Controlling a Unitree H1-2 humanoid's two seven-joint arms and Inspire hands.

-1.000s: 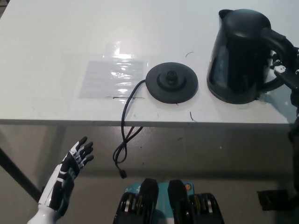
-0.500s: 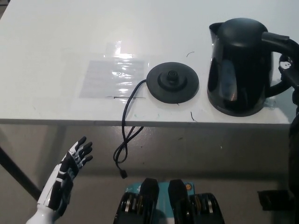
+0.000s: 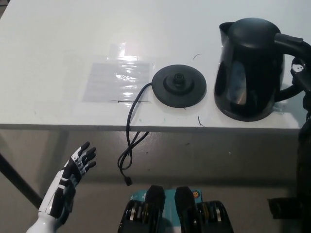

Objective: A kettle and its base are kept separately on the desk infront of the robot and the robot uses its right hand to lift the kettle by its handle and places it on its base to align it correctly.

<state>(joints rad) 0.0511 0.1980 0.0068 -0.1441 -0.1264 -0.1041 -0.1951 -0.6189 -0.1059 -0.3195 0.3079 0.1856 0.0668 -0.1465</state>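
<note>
The black kettle (image 3: 248,68) is at the right of the white desk (image 3: 58,58), its spout pointing left and its handle (image 3: 291,43) at the picture's right edge. My black right hand (image 3: 302,75) is wrapped round that handle, mostly cut off by the frame. The kettle looks slightly raised and leaning. Left of the kettle, and apart from it, the round black base (image 3: 179,86) lies flat on the desk. Its cord (image 3: 130,131) hangs over the front edge. My white left hand (image 3: 73,172) rests open below the desk at the lower left.
A clear plastic sheet (image 3: 116,80) is taped to the desk left of the base. The desk's front edge (image 3: 146,127) runs across the middle of the picture, with the floor below it.
The kettle has shifted a little left and toward me and looks larger, as if lifted off the desk. My right hand moved with it. Base and left hand stayed put.
</note>
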